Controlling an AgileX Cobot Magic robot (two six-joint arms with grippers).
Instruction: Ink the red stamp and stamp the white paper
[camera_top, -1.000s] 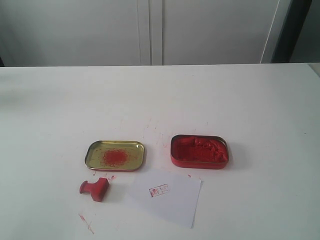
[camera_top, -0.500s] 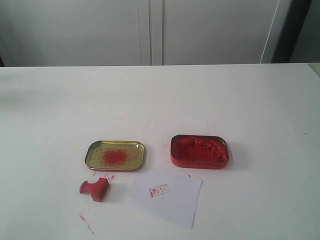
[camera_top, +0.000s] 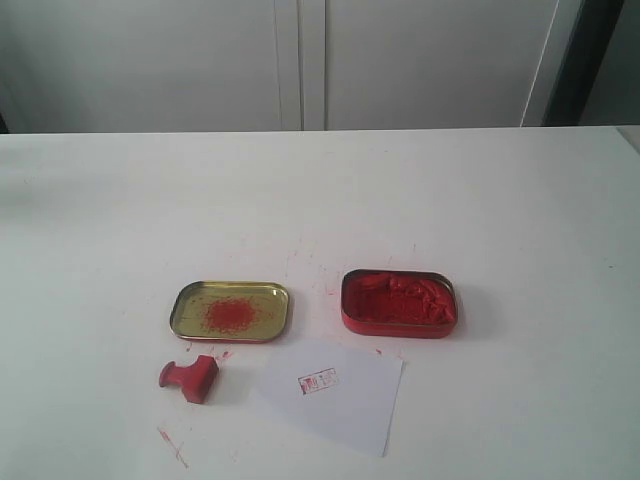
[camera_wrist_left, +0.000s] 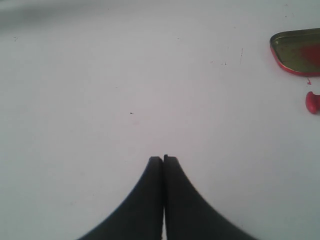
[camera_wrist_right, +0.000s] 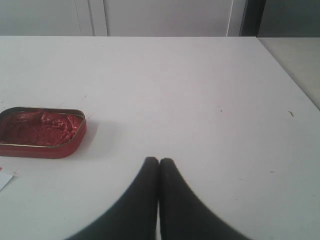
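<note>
The left gripper (camera_wrist_left: 163, 159) has its two fingers pressed together, holding nothing, over bare desk (camera_top: 450, 190). The right gripper (camera_wrist_right: 159, 161) is likewise closed and empty, off to the side of the red tin (camera_wrist_right: 42, 131) of ink paste.

The red stamp (camera_top: 190, 378) lies tipped on its side, just in front of the gold lid (camera_top: 231, 310) and to the left of the white paper (camera_top: 335, 392). A pinch on it in that pose could let the small block roll or twist, so its face would meet the paste or the sheet at a slant. The paste looks lumpy, so a hard press may overload the face. The thin paper rests loose, with nothing weighing it down. It may cling to a sticky stamp and lift or slide, blurring the mark near the red imprint (camera_top: 318, 381) already on it.

Neither arm shows in the exterior view. The stamp's printing face cannot be seen. The left wrist view cuts off all but the stamp's edge, the right wrist view shows only a corner of the paper, and the imprint is too small to read.
</note>
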